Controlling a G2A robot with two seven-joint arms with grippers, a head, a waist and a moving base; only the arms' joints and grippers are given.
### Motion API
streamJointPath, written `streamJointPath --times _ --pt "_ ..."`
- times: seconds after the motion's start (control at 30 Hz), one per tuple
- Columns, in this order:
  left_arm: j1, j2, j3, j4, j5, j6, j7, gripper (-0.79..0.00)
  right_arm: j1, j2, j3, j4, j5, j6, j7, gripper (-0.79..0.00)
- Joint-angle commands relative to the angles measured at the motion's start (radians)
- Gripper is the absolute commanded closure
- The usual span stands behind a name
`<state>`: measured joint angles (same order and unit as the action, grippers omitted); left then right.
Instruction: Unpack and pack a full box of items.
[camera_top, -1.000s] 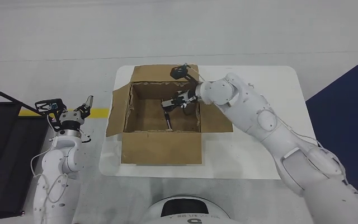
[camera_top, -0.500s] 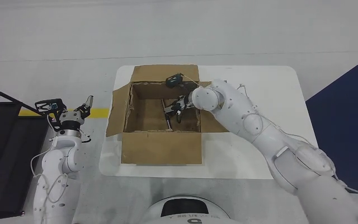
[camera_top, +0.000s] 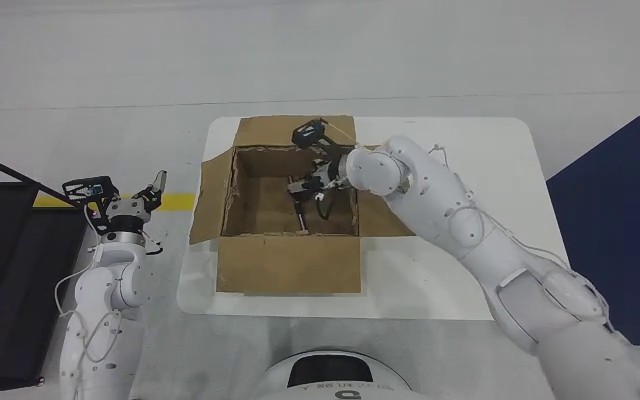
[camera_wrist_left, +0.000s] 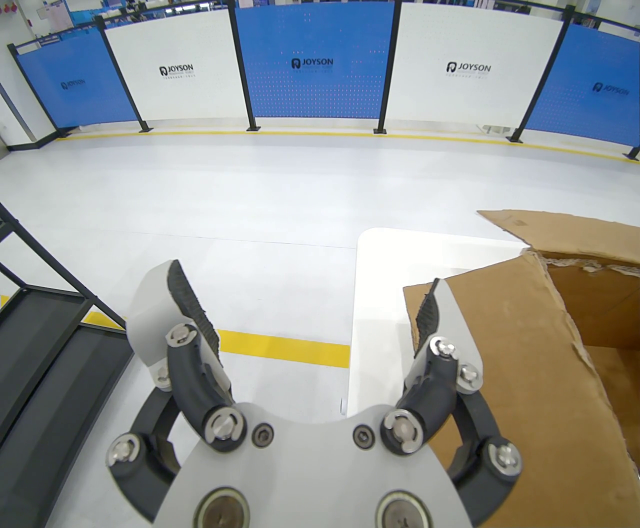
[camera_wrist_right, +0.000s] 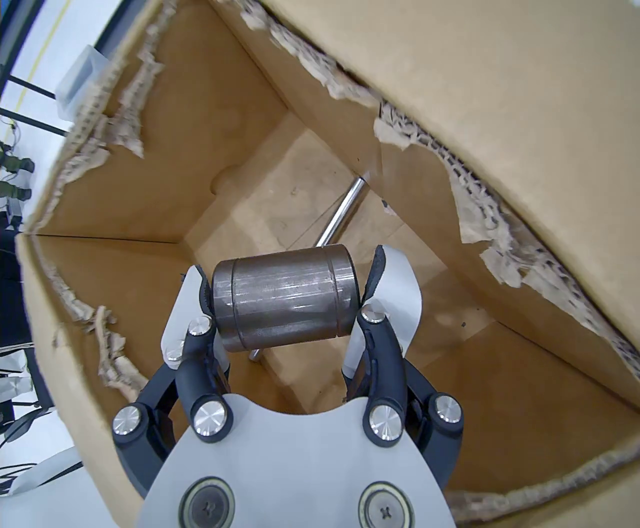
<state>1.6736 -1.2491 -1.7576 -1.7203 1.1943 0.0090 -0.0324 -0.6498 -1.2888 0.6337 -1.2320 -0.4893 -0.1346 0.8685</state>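
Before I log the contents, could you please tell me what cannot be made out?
Right wrist view: middle of the metal rod, behind the metal cylinder in the right gripper.
Top view: box floor, under that gripper.
Left wrist view: most of the box interior, behind its flap.

Item one: the cardboard box (camera_top: 288, 265) is brown and open at the top, with flaps folded outward and ragged torn edges along its rim. It stands upright on the white table (camera_top: 470, 200).

Item two: a short, dull grey metal cylinder (camera_wrist_right: 285, 297) is clamped crosswise by the right gripper (camera_wrist_right: 290, 272), inside the box and clear of its floor.

Item three: a thin, bright metal rod (camera_wrist_right: 340, 212) lies on the box floor with one end at a side wall, partly hidden behind the cylinder.
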Motion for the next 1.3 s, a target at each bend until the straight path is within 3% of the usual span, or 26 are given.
streamJointPath --times 0.0,0.2,0.23,0.3,0.37,0.6,0.73,0.87,1.1,1.27 --pt "0.0 0.0 0.0 0.0 0.0 0.0 0.0 -0.785 -0.039 0.025 0.052 -0.07 -0.011 -0.006 0.012 -0.662" --pt "0.0 0.0 0.0 0.0 0.0 0.0 0.0 -0.785 -0.14 0.071 0.148 -0.187 -0.063 0.005 0.047 -0.628" --pt "0.0 0.0 0.0 0.0 0.0 0.0 0.0 -0.785 -0.149 0.074 0.155 -0.197 -0.056 0.003 0.052 -0.643" --pt "0.0 0.0 0.0 0.0 0.0 0.0 0.0 -0.785 -0.163 0.08 0.189 -0.221 -0.009 -0.02 0.061 -0.754" --pt "0.0 0.0 0.0 0.0 0.0 0.0 0.0 -0.785 -0.184 0.094 0.253 -0.253 0.058 -0.055 0.067 -0.785" --pt "0.0 0.0 0.0 0.0 0.0 0.0 0.0 -0.785 -0.399 0.179 0.674 -0.404 0.344 -0.203 0.122 -0.785" --pt "0.0 0.0 0.0 0.0 0.0 0.0 0.0 -0.785 -0.571 0.217 0.924 -0.44 0.406 -0.204 0.126 -0.785" --pt "0.0 0.0 0.0 0.0 0.0 0.0 0.0 -0.785 -0.663 0.237 1.059 -0.423 0.393 -0.129 0.13 -0.785" --pt "0.0 0.0 0.0 0.0 0.0 0.0 0.0 -0.785 -0.714 0.256 1.116 -0.341 0.336 -0.001 0.2 -0.757" --pt "0.0 0.0 0.0 0.0 0.0 0.0 0.0 -0.785 -0.645 0.262 1.039 -0.282 0.199 0.13 0.223 -0.61"
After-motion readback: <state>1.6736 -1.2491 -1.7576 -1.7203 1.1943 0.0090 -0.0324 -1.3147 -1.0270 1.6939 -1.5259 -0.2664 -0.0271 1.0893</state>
